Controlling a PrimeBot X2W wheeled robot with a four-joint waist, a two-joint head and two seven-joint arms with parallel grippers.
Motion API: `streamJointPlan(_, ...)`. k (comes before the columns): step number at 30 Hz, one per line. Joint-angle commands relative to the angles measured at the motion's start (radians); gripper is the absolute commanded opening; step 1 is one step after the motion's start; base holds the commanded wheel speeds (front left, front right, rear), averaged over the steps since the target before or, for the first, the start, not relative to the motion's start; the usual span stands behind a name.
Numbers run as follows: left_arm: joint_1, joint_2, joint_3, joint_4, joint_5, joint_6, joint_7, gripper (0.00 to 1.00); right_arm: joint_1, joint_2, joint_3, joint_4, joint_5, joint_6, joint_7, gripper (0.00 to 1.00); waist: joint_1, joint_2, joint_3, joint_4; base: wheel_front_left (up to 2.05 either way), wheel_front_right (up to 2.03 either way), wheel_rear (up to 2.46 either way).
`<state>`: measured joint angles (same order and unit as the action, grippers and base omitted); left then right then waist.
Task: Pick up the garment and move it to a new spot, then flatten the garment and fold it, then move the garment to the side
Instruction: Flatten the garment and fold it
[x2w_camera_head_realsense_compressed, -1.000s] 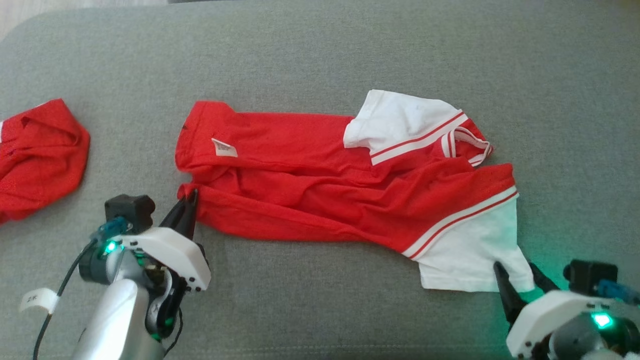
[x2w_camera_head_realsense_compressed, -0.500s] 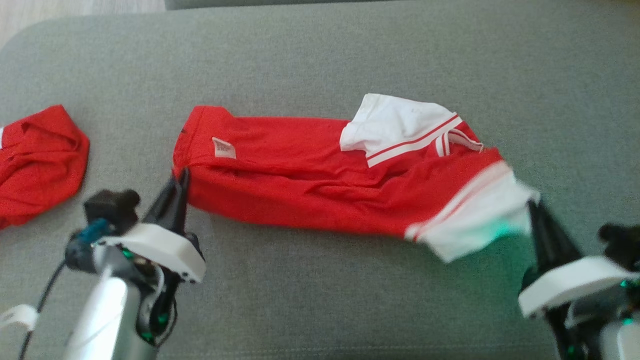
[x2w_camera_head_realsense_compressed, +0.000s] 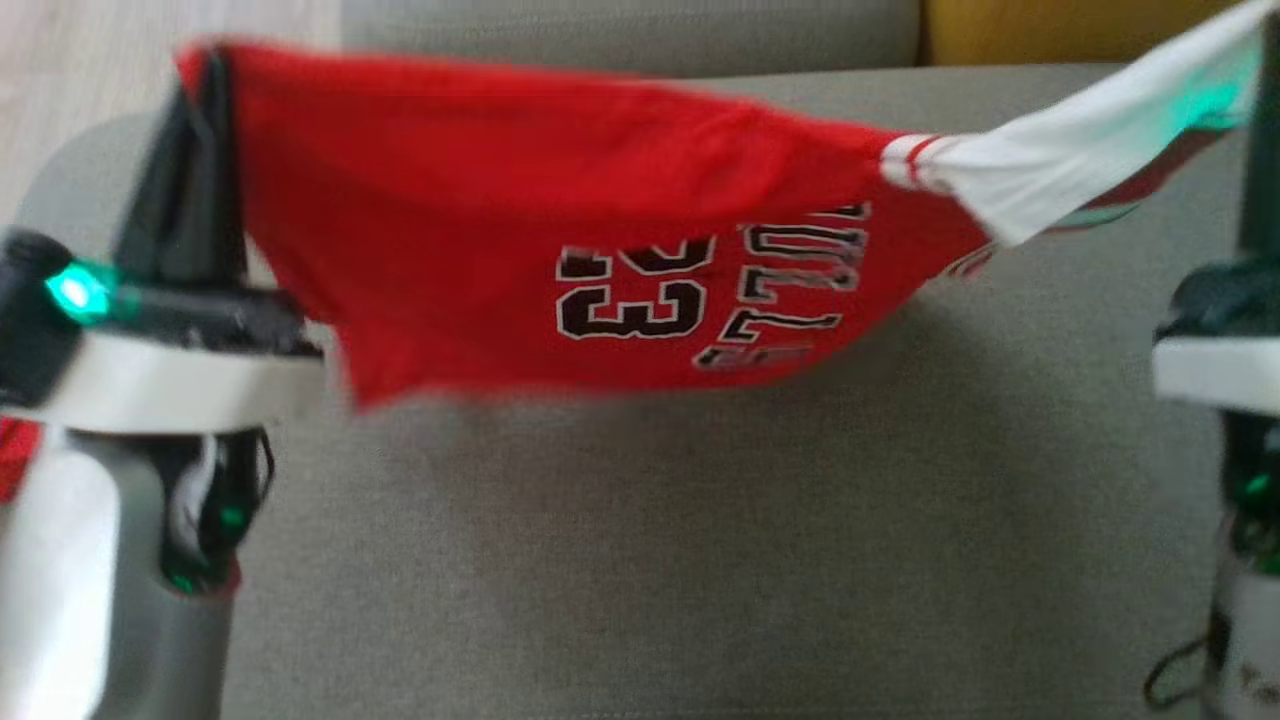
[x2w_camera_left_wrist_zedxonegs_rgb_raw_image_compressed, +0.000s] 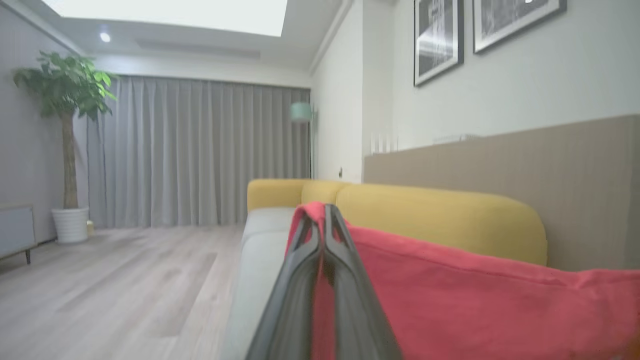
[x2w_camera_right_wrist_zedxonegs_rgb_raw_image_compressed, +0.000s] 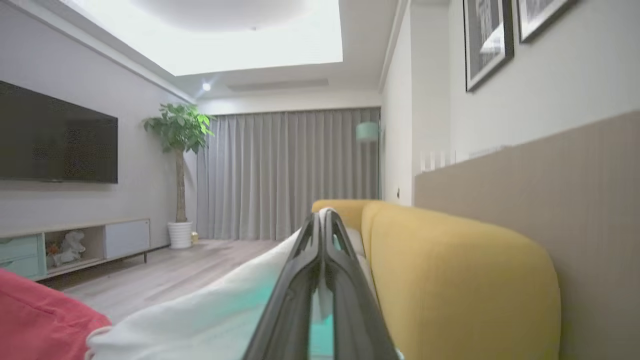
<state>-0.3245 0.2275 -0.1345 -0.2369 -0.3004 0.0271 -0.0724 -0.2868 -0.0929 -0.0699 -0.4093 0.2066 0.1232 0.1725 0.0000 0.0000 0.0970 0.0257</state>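
Now the garment (x2w_camera_head_realsense_compressed: 520, 230) hangs stretched above the grey sofa (x2w_camera_head_realsense_compressed: 640, 520), left tool (x2w_camera_head_realsense_compressed: 205, 80) clamped on its red corner, right tool (x2w_camera_right_wrist_zedxonegs_rgb_raw_image_compressed: 322, 220) on white hem: carrying step; next, lower it flat elsewhere.

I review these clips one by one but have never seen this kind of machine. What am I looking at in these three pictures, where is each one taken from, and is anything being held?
This is a wheeled robot with two arms, each ending in a pair of long dark fingers. The wide picture comes from a camera on its head, looking down at a grey sofa seat. The other two come from cameras on its wrists, each looking along that arm's fingers into a living room with a yellow sofa back.

The left gripper is shut on the red end of a red and white jersey. The right gripper is shut on its white end. The jersey hangs stretched between them above the seat, its printed number showing.
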Motion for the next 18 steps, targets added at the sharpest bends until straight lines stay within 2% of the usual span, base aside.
streamJointPlan(1,-0.065,0.036,0.048,-0.048,0.012,0.006,-0.004,0.0,-0.049,-0.014,0.022,-0.042,-0.003,0.008,0.004,0.0,0.0,0.0,-0.015,0.001,0.0,0.0,0.0)
streamJointPlan(9,-0.191,0.044,0.05,-0.096,0.013,0.008,0.015,0.0,-0.184,-0.034,0.017,-0.036,0.016,0.008,0.029,0.0,0.0,0.0,-0.051,0.003,0.0,0.0,0.0)
streamJointPlan(18,-0.253,0.042,0.046,-0.036,-0.008,-0.002,0.01,0.0,-0.239,-0.027,0.013,0.031,0.04,0.008,0.034,0.0,0.0,0.0,-0.031,0.004,0.0,0.0,0.0)
